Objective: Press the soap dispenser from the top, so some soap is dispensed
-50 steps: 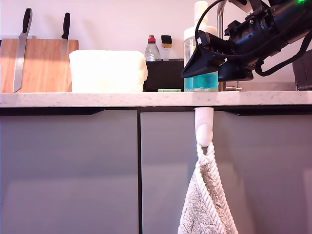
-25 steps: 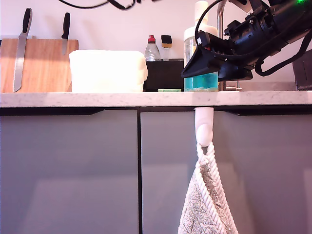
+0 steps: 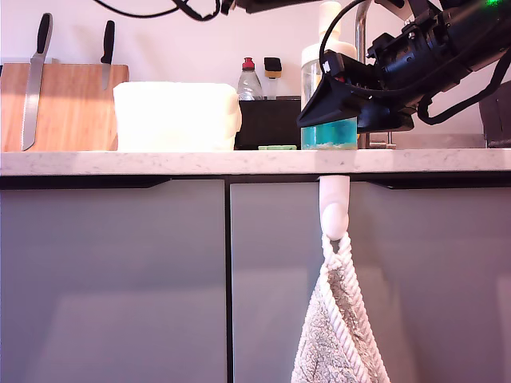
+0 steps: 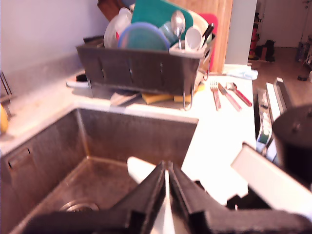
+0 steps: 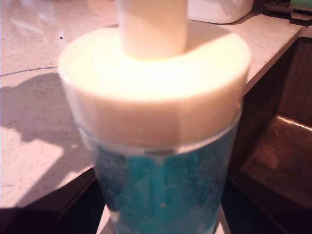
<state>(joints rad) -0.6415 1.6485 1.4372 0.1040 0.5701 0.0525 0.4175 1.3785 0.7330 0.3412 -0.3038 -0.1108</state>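
Soap dispenser (image 3: pixel 313 76): upright on the table (image 3: pixel 160 162), towards the exterior view's right, just beside the sink (image 4: pixel 58 146); wide white cap, white pump top (image 5: pixel 152 24) standing up.
Soap (image 5: pixel 161 195): teal-blue, fills the lower part of the clear bottle.
My second end effector (image 3: pixel 331 108): level with the bottle's middle and overlapping it in the exterior view; its camera looks at the cap from very close. I cannot tell whether the jaws grip the bottle.
My first end effector (image 4: pixel 166 195): over the sink, jaws narrowed to a thin slit, holding nothing.
Near the dispenser: small green bar (image 3: pixel 277 148), black holder (image 3: pixel 271 120), red-capped bottle (image 3: pixel 249 80).
Farther off: white tub (image 3: pixel 176 116), wooden board (image 3: pixel 72 108) with two knives.
Beyond the sink: full dish rack (image 4: pixel 141 70).
Below the table: towel (image 3: pixel 339 335) hanging from a hook.
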